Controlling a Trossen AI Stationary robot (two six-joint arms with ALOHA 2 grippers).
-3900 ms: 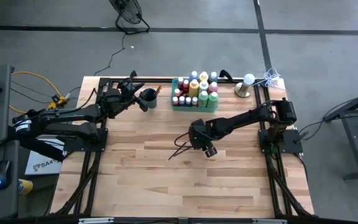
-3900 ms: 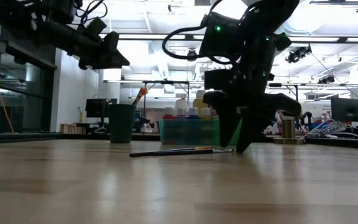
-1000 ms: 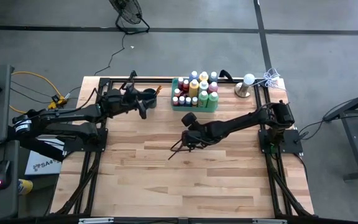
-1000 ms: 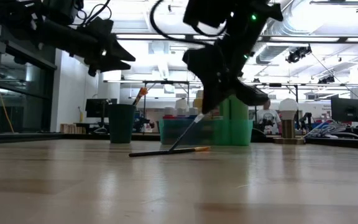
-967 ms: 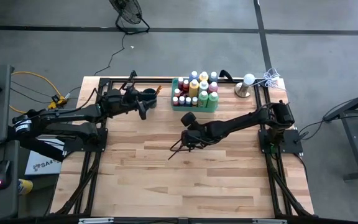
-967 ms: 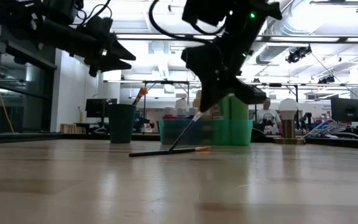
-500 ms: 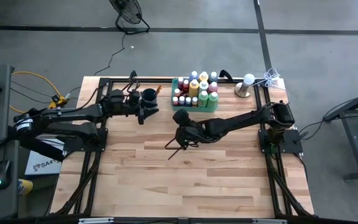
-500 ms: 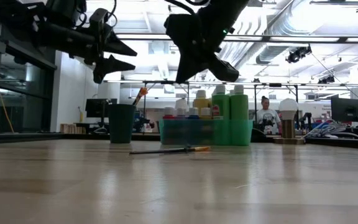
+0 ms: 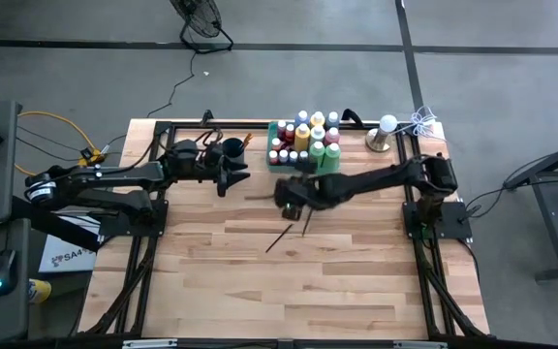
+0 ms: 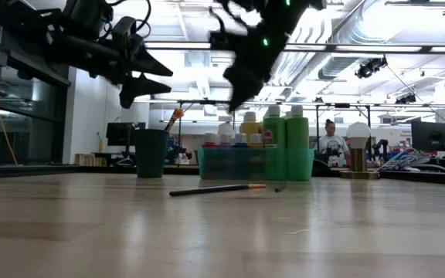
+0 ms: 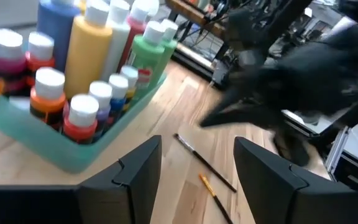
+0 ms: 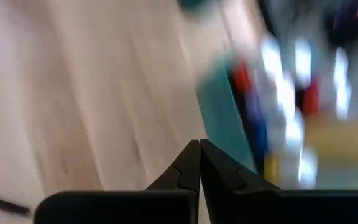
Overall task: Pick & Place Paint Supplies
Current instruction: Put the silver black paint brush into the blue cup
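Observation:
Several paint bottles (image 9: 308, 136) stand in the green tray (image 9: 271, 145) at the far middle of the table, with the dark cup (image 9: 232, 150) to its left. An orange-tipped brush (image 10: 174, 117) sticks out of the cup. Two thin brushes lie flat on the wood, one (image 9: 279, 237) longer, one (image 9: 305, 225) beside it. My left gripper (image 9: 231, 174) hangs open in the air just near of the cup. My right gripper (image 9: 284, 196) is shut and blurred, high above the table near the tray's left front corner. Its wrist view shows nothing between the fingers.
A white-topped metal stand (image 9: 384, 133) sits at the far right corner beside a loose white cord (image 9: 422, 122). Black frame rails (image 9: 163, 131) run along the table's left, right and far sides. Bare wood fills the near half.
My right gripper has risen from the table and swung toward the far left, toward the tray and cup. The brush it had tilted up by one end now lies flat on the wood. My left gripper has moved toward the near side of the table, just near of the cup.

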